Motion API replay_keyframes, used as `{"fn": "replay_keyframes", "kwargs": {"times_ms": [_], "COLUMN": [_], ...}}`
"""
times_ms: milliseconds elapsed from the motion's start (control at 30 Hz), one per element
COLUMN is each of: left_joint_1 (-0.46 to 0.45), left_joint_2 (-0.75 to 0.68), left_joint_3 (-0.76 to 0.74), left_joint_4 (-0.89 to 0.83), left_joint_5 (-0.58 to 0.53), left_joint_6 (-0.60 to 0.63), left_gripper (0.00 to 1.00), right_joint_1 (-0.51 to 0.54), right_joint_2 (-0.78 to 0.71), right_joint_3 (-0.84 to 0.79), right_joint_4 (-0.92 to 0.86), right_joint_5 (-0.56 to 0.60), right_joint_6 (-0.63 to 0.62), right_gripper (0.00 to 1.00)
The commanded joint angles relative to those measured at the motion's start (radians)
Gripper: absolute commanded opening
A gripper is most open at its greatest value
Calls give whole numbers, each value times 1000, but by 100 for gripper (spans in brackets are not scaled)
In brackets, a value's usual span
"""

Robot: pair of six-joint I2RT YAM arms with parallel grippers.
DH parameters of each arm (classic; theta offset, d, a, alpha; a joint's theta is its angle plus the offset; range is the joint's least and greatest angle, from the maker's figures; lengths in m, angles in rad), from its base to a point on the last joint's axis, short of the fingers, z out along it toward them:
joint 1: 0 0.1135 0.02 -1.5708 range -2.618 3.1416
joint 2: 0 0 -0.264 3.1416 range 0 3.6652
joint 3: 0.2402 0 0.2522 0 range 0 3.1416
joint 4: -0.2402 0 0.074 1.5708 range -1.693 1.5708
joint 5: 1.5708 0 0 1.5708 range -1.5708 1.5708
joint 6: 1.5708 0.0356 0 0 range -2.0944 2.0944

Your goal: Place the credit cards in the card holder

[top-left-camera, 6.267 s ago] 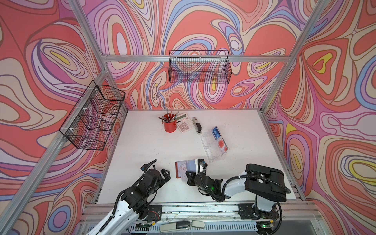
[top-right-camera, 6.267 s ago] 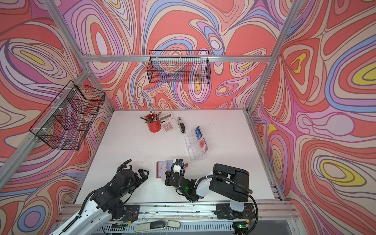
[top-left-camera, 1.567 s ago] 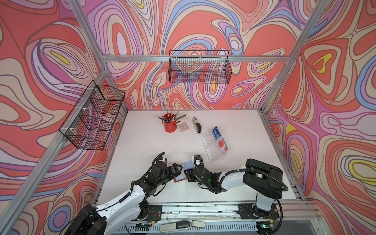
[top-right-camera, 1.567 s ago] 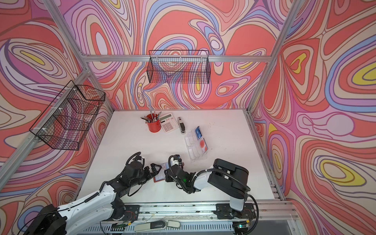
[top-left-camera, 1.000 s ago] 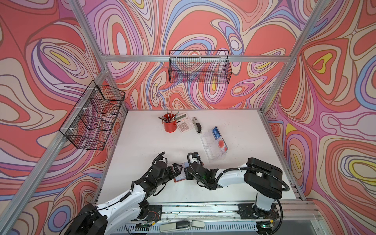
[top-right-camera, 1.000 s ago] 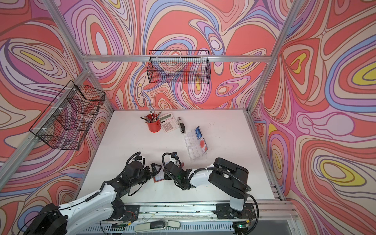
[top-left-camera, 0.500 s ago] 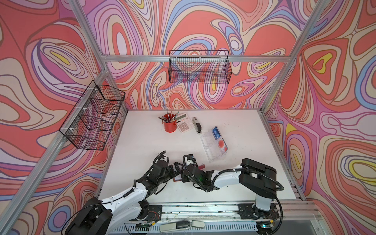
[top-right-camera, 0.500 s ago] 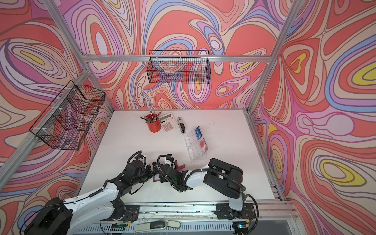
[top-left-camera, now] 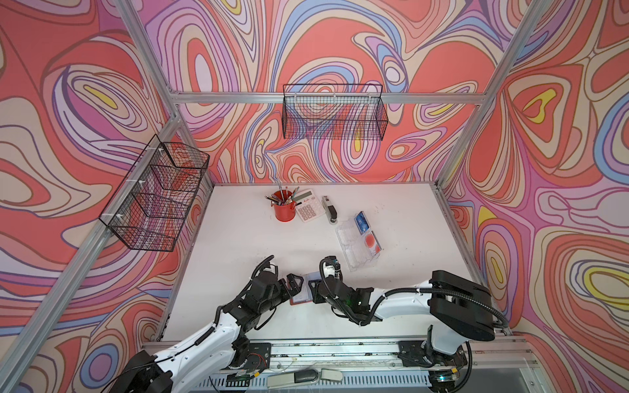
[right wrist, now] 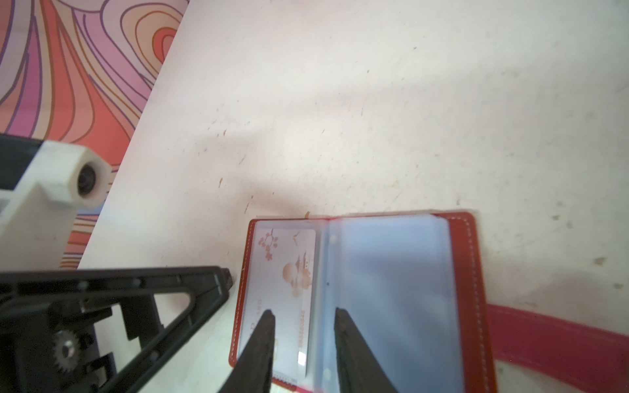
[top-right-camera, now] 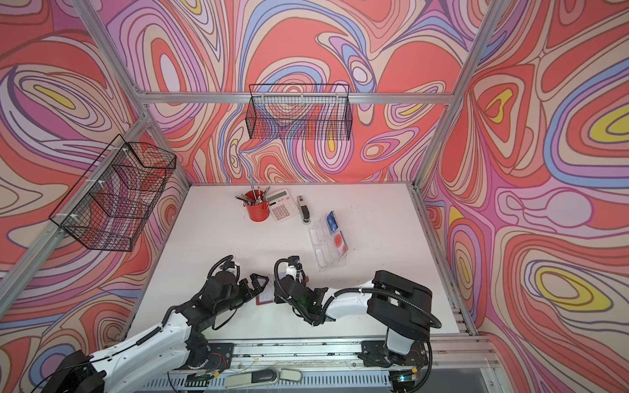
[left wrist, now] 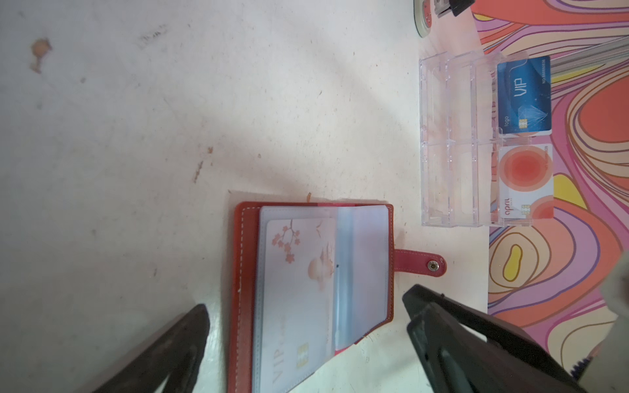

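White tabletop, card holder beneath right claw, seemingly just beside left claw

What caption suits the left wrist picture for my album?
Open red card holder framed by the open left tool, one pale card sleeved; more cards wait in a clear tray.

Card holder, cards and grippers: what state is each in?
card holder, open flat on table
blossom card, tucked inside the holder
blue card, in clear tray
red-circle card, in clear tray
left gripper, wide open, empty
right gripper, slightly open, empty
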Motion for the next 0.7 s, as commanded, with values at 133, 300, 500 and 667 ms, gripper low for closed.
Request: {"fn": "replay_keyframes", "kwargs": {"times_ms": [133, 300, 500, 667], "left_joint_1": [-3, -3, -3, -3], "left_joint_2": [7, 33, 63, 76], "left_joint_3": [-4, -7, -2, 4], "left_joint_4": [-39, -10, 11, 13], "left_joint_5": [-12, 2, 13, 12], "left_joint_6": [0, 1, 1, 3], "left_gripper": [100, 100, 100, 100], "right_joint_1": [5, 5, 5, 7], "right_joint_2": [58, 59, 73, 118], "right_joint_3": [34, 43, 36, 58], "right_joint_4": [-167, -224, -191, -172], "right_joint_5": [112, 149, 120, 89], "right_joint_6": [55, 62, 43, 16], "right_gripper": [32, 33, 33, 28]}}
